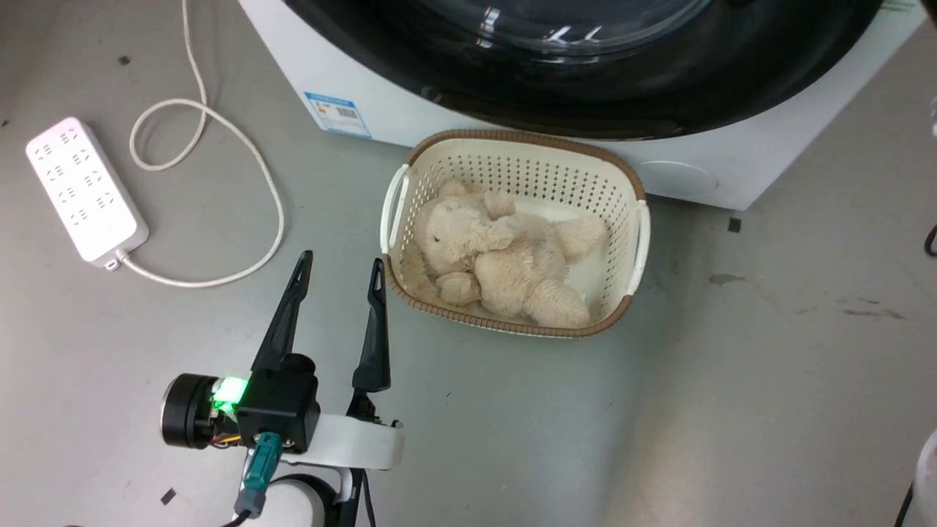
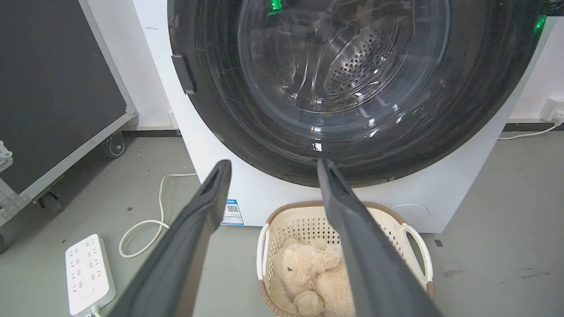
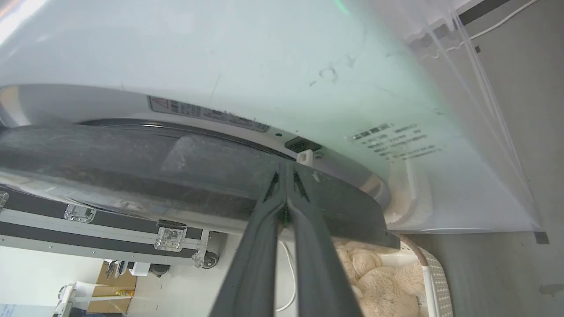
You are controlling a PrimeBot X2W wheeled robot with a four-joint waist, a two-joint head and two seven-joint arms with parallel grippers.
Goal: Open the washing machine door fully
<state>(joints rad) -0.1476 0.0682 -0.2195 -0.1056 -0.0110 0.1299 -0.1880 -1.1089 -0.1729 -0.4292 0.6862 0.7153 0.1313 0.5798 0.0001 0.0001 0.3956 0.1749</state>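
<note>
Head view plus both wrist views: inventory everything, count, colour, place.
white front-loading washing machine: 1, white, behind basket
round glossy black glass-windowed door: 1, black, machine front
small blue label: 1, blue, low on machine
perforated cream plastic basket: 1, cream, brown rim, floor
beige plush teddy bear: 1, beige, in basket
white power strip: 1, white, floor left
left hand: 1, dark, open, left of basket
right hand: 1, dark, shut, at door edge

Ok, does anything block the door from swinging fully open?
Possibly. The laundry basket holding a teddy bear sits right under the washing machine door; clearance can't be judged. The open left claw hovers in front of the door, apart from it.
</note>
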